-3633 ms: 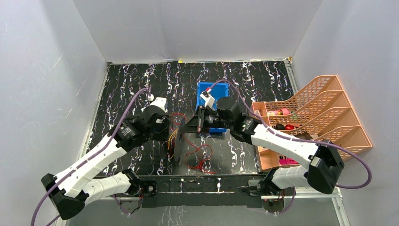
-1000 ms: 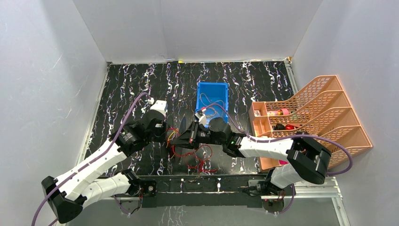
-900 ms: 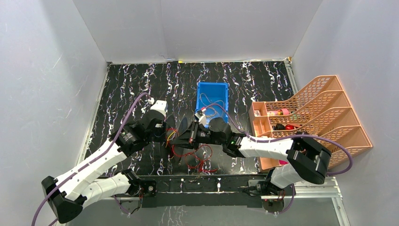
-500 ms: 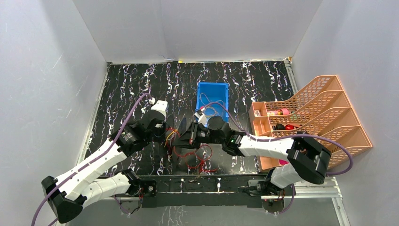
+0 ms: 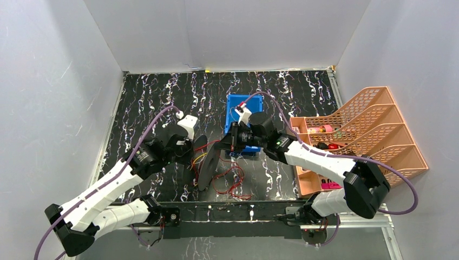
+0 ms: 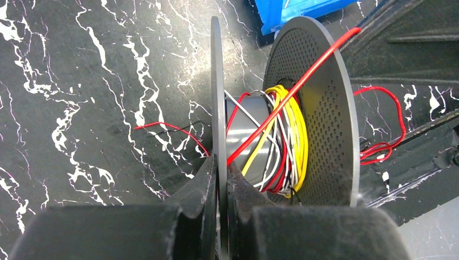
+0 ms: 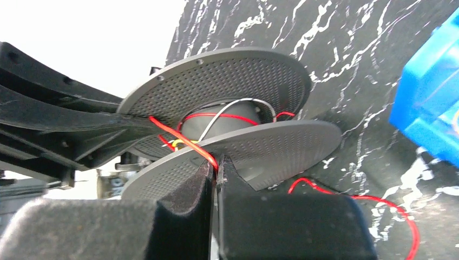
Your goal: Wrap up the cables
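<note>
Running from the core of the spool (image 6: 319,119) to the right gripper (image 7: 215,162), the red cable (image 7: 178,136) is pinched there. The spool, its axis crosswise to the left gripper (image 6: 221,165), is clamped in it by one flange.

We see the yellow cable (image 6: 296,127) and pale cables (image 6: 246,110) coiled round the spool (image 6: 325,108) hub just ahead of the left pincer (image 6: 221,162). The red cable (image 6: 303,81) runs taut into the closed right pincer (image 7: 215,161), its slack looped on the bench (image 5: 151,108) nearby.
</note>
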Available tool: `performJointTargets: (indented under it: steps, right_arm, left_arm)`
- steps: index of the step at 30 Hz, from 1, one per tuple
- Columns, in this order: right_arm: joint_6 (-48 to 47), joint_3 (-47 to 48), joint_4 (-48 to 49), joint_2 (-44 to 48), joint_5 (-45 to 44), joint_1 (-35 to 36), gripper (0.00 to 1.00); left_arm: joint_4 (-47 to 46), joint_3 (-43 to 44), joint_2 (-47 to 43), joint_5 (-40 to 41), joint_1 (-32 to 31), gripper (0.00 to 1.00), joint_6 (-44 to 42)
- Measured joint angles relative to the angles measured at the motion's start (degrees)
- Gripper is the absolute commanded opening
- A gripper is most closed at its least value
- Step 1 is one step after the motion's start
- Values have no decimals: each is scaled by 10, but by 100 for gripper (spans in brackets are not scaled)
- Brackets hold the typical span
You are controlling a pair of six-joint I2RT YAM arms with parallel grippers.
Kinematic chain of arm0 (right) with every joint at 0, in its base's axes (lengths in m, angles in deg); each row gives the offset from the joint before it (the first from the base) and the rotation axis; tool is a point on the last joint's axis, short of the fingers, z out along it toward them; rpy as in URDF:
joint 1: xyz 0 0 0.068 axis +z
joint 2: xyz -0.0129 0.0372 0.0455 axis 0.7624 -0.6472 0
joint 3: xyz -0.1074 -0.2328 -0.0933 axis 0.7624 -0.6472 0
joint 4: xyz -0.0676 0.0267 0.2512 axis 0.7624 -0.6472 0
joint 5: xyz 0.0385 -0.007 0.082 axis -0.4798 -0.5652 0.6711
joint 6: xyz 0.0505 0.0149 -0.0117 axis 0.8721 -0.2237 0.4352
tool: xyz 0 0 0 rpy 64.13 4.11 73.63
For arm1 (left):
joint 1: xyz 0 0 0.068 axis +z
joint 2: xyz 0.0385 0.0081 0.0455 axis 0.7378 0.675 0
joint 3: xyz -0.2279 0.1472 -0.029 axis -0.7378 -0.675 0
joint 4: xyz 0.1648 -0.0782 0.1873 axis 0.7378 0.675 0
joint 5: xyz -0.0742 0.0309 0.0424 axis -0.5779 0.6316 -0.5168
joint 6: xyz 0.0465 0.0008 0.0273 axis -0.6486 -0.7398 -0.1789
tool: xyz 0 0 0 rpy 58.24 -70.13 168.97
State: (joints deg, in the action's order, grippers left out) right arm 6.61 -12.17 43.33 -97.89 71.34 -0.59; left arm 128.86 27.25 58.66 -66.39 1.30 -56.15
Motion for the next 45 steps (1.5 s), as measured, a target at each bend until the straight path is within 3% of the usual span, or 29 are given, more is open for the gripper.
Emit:
performJointTargets:
  steps: [5, 9, 25, 38, 45]
  right_arm:
    - [-99, 18, -43, 4, -38, -1, 15]
    - [-144, 11, -57, 8, -73, -13, 26]
    - [-167, -73, -53, -7, -94, -28, 56]
    - [-152, -122, 12, -40, -42, -28, 59]
    - [-122, -147, 75, -78, -5, -11, 55]
  left_arm:
    - [10, 17, 0, -7, 0, 0, -10]
    - [27, 38, -2, -17, 0, 0, -11]
    - [67, 126, -35, 24, 0, 0, 24]
    - [70, 155, -38, 65, 0, 0, 36]
    - [70, 155, -38, 70, 0, 0, 44]
